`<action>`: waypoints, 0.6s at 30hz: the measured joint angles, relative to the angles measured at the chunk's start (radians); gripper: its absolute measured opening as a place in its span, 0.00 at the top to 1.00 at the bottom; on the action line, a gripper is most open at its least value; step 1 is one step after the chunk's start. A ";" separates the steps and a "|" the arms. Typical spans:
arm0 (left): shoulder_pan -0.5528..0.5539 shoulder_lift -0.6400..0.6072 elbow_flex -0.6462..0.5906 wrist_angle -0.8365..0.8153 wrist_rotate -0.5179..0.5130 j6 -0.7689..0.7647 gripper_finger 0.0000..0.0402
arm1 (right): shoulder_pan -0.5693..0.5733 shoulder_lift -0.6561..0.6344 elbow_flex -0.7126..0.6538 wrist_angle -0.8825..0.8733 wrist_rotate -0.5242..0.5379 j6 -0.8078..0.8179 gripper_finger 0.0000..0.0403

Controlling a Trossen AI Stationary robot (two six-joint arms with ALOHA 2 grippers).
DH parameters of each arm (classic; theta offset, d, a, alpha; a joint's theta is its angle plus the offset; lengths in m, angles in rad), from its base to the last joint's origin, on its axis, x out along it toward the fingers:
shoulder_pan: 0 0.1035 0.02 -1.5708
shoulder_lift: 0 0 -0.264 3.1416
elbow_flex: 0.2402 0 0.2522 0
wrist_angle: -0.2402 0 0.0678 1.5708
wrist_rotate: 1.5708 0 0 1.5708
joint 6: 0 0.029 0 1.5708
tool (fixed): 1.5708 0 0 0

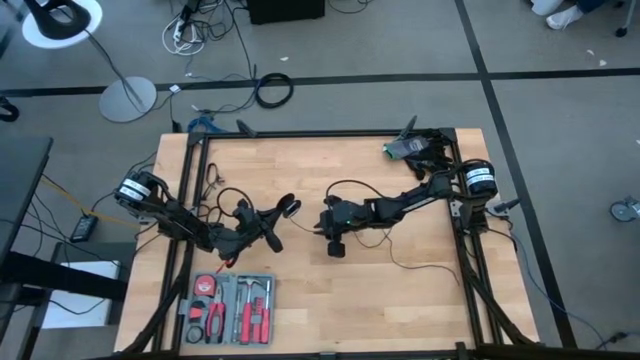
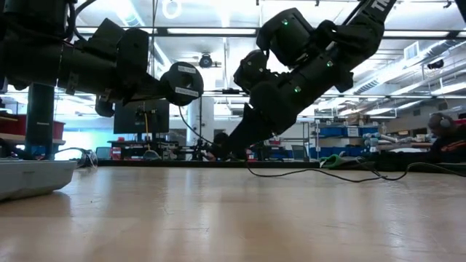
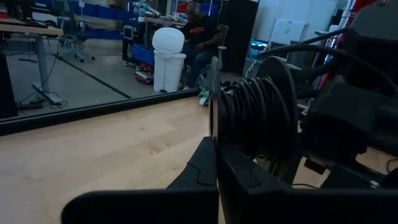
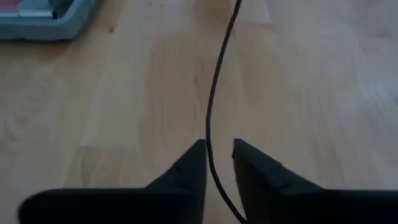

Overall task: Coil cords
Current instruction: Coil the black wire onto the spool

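Observation:
The cords are one thin black cord, partly wound on a small round black spool (image 3: pixel 255 115). The spool is lifted off the table in my left gripper (image 1: pixel 280 211), which is shut on it near the table's middle. From the spool (image 2: pixel 182 84) the cord drops to the table and trails off loose toward the right side (image 1: pixel 420 265). My right gripper (image 4: pixel 217 152) slants down just right of the spool, its tips low over the wood. Its fingers are slightly apart, and the cord (image 4: pixel 214 106) runs between them. My left gripper pinches the spool's thin flange (image 3: pixel 214 118) edge-on between its two shut fingers. The fingers lie level, coming from the table's left. The spool is held clear of the table with its wound cord beside the fingers. My right gripper: I cannot tell whether either finger touches the cord passing between them.
A grey tool tray (image 1: pixel 228 308) with red-handled tools sits at the near left of the table. A green-and-black object (image 1: pixel 405 148) lies at the far right corner. Bare wood lies between the arms and the near edge. A seated person (image 3: pixel 199 31) shows in the room beyond.

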 joint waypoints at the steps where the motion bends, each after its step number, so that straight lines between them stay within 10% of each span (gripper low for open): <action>1: 0.000 0.000 0.000 0.000 0.000 0.000 1.00 | 0.000 0.000 0.000 -0.007 0.001 0.000 0.84; 18: 0.000 0.000 0.000 -0.058 0.064 -0.004 1.00 | -0.150 -0.045 -0.001 -0.050 0.059 0.163 0.99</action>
